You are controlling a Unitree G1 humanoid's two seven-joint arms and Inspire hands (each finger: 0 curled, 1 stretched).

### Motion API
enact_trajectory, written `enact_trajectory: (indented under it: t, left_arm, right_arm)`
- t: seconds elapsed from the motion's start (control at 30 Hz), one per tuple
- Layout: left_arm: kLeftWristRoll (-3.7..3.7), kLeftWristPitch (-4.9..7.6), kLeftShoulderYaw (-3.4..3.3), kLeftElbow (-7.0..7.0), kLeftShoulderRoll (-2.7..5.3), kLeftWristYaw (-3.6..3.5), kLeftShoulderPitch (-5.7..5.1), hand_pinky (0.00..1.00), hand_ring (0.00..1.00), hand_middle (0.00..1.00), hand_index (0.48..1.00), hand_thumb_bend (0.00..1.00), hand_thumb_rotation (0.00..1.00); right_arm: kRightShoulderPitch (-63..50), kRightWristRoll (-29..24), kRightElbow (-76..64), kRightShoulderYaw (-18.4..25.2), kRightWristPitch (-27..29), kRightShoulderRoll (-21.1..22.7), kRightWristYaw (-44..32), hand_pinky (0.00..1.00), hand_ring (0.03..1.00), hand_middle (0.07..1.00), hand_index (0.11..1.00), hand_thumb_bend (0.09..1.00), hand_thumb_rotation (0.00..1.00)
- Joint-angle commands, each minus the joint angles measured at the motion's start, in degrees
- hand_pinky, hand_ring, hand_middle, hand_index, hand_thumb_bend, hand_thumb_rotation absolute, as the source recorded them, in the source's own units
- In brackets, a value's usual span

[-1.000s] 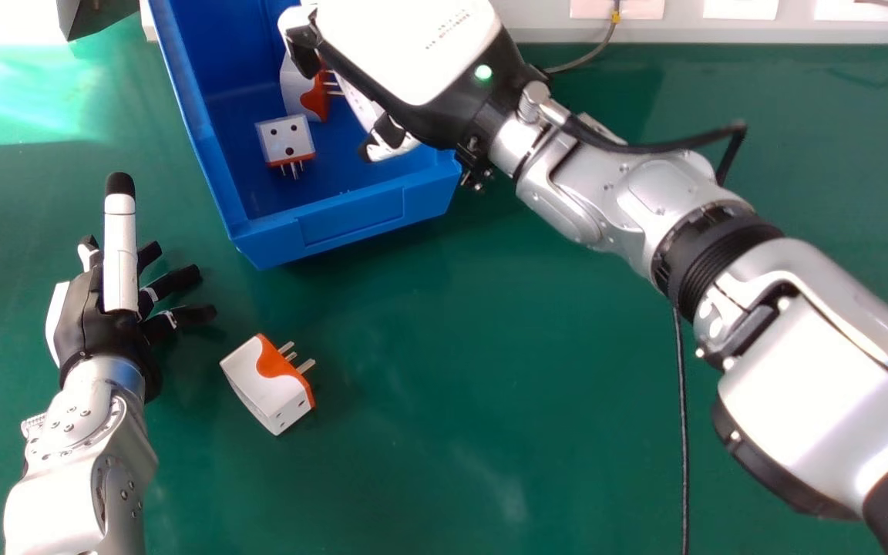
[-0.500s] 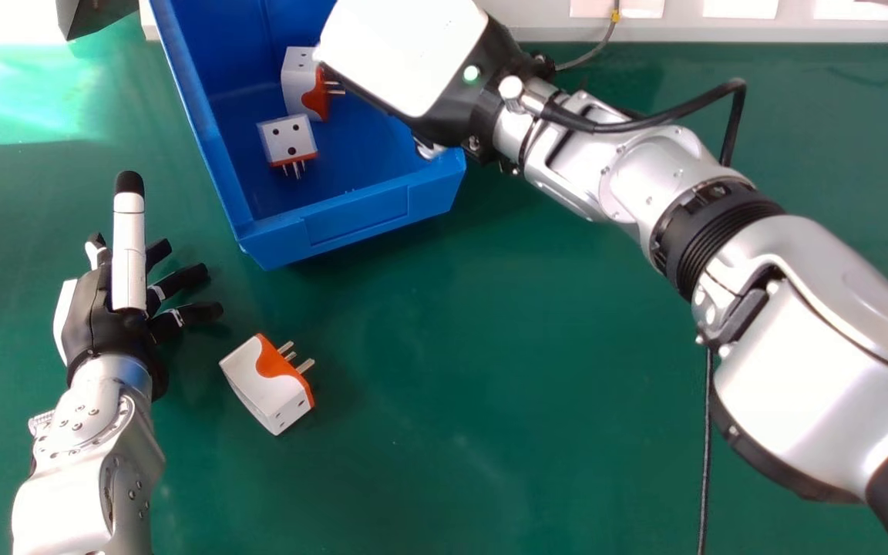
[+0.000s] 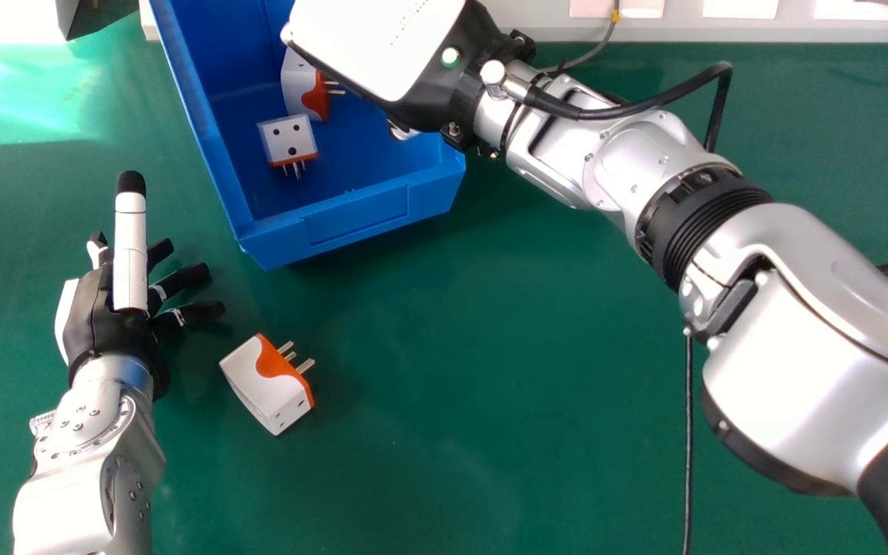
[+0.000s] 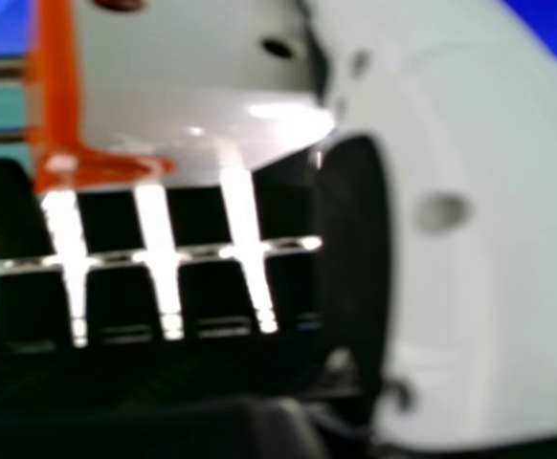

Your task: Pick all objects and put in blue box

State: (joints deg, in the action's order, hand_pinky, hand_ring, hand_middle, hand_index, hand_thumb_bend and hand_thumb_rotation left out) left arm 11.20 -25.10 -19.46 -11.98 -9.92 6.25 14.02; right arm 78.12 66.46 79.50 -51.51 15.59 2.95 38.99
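The right hand (image 3: 382,46) is hovering over the blue box (image 3: 351,216) at eleven o'clock, its fingers and thumb closing round a plug adapter (image 4: 202,76), glossy white with an orange band. Two like units are lying inside: one adapter (image 3: 287,139) showing round holes, its pins pointing to six o'clock, another (image 3: 301,89) pointing to three. A fourth adapter (image 3: 267,381) is resting tilted on the tabletop (image 3: 490,385) at seven o'clock, pins towards two.
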Motion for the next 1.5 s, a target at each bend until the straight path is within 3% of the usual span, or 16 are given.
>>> enact_trajectory:
  t: [0.0, 0.1, 0.27, 0.37, 0.57, 0.6, 0.63, 0.7, 0.73, 0.83, 0.93, 1.0, 1.1, 1.2, 1.27, 1.47]
  left_arm:
    - [0.07, -1.99, 0.90, -0.74, 1.16, -0.24, -1.76, 0.65, 0.75, 0.89, 0.993, 0.84, 0.92]
    - [0.10, -1.92, 0.82, -1.09, 0.99, -0.35, -1.63, 0.65, 0.75, 0.89, 0.993, 0.84, 0.92]
    - [0.15, -2.52, 0.96, 0.10, 1.46, 0.05, -1.99, 0.65, 0.74, 0.89, 0.993, 0.84, 0.92]
    - [0.08, -2.69, 0.92, 0.11, 1.50, 0.09, -1.89, 0.65, 0.74, 0.89, 0.993, 0.84, 0.92]
    - [0.06, -2.91, 0.90, 0.27, 1.63, 0.17, -1.84, 0.65, 0.75, 0.89, 0.993, 0.84, 0.92]
    - [0.04, -2.79, 0.87, -0.02, 1.54, 0.11, -1.73, 0.65, 0.75, 0.89, 0.993, 0.84, 0.92]
    - [0.02, -2.70, 0.85, -0.25, 1.46, 0.05, -1.65, 0.65, 0.75, 0.89, 0.993, 0.84, 0.92]
    - [0.00, -2.32, 0.78, -0.85, 1.40, -0.02, -1.50, 0.65, 0.75, 0.89, 0.993, 0.84, 0.92]
    - [0.04, -2.23, 0.75, -0.91, 1.40, -0.06, -1.50, 0.65, 0.75, 0.89, 0.993, 0.84, 0.92]
    - [0.11, -1.93, 0.65, -1.22, 1.37, -0.18, -1.48, 0.65, 0.75, 0.89, 0.992, 0.84, 0.92]
    - [0.13, -1.84, 0.63, -1.38, 1.28, -0.23, -1.35, 0.65, 0.74, 0.89, 0.992, 0.84, 0.92]
    - [0.08, -1.54, 0.63, -1.83, 1.20, -0.31, -1.24, 0.65, 0.74, 0.89, 0.992, 0.84, 0.92]
    - [0.15, -1.36, 0.62, -1.95, 1.19, -0.40, -1.24, 0.65, 0.74, 0.89, 0.992, 0.84, 0.92]
    - [0.21, -1.78, 0.76, -0.91, 1.39, -0.23, -1.57, 0.65, 0.74, 0.89, 0.992, 0.84, 0.92]
    - [0.12, -1.48, 0.81, -1.23, 1.35, -0.29, -1.56, 0.65, 0.74, 0.89, 0.992, 0.84, 0.92]
    - [0.15, -1.99, 0.84, -0.43, 1.48, -0.06, -1.72, 0.65, 0.74, 0.89, 0.992, 0.84, 0.92]
  right_arm:
    - [4.02, -1.68, -0.34, 1.16, -0.48, -0.35, 0.54, 0.36, 0.509, 0.530, 0.464, 0.498, 0.00]
    - [4.09, -2.29, -0.31, 1.40, -0.54, -0.87, -0.11, 0.36, 0.508, 0.528, 0.465, 0.498, 0.00]
    - [4.21, -2.40, -0.22, 1.18, -0.91, -1.65, -0.49, 0.36, 0.509, 0.513, 0.474, 0.499, 0.00]
    - [4.17, -2.30, -0.15, 1.10, -1.29, -1.57, -0.46, 0.37, 0.511, 0.513, 0.472, 0.499, 0.00]
    - [4.79, 2.94, 0.08, -4.33, -7.97, -1.12, -0.05, 0.42, 0.492, 0.520, 0.473, 0.506, 0.00]
    - [4.90, 3.48, 0.11, -4.94, -8.61, -1.02, -0.27, 0.46, 0.551, 0.584, 0.535, 0.571, 0.04]
    - [4.93, 3.74, 0.11, -5.22, -8.92, -0.96, -0.41, 0.46, 0.551, 0.584, 0.535, 0.571, 0.04]
    - [4.91, 3.24, 0.14, -4.80, -8.14, -0.75, -0.82, 0.57, 0.694, 0.729, 0.675, 0.719, 0.24]
    - [4.93, 2.78, 0.14, -4.42, -7.44, -0.64, -1.11, 0.57, 0.694, 0.729, 0.675, 0.719, 0.24]
    - [5.04, 2.24, 0.13, -3.96, -6.45, -0.37, -1.56, 0.72, 0.844, 0.862, 0.832, 0.857, 0.56]
    - [5.08, 1.87, 0.15, -3.42, -5.83, -0.19, -2.25, 0.76, 0.875, 0.889, 0.865, 0.886, 0.65]
    - [5.02, 1.65, 0.17, -3.12, -5.60, -0.07, -2.83, 0.83, 0.920, 0.929, 0.914, 0.928, 0.77]
    - [4.98, 1.67, 0.13, -3.00, -5.59, 0.14, -3.12, 0.88, 0.949, 0.955, 0.945, 0.955, 0.86]
    - [4.92, 1.69, 0.10, -2.93, -5.52, 0.28, -3.00, 0.93, 0.974, 0.977, 0.972, 0.978, 0.93]
    - [4.92, 1.75, 0.11, -2.95, -5.60, 0.32, -2.98, 0.95, 0.984, 0.986, 0.982, 0.986, 0.95]
    - [4.95, 1.85, 0.12, -2.97, -5.79, 0.52, -2.32, 0.98, 0.997, 0.997, 0.997, 0.999, 0.99]
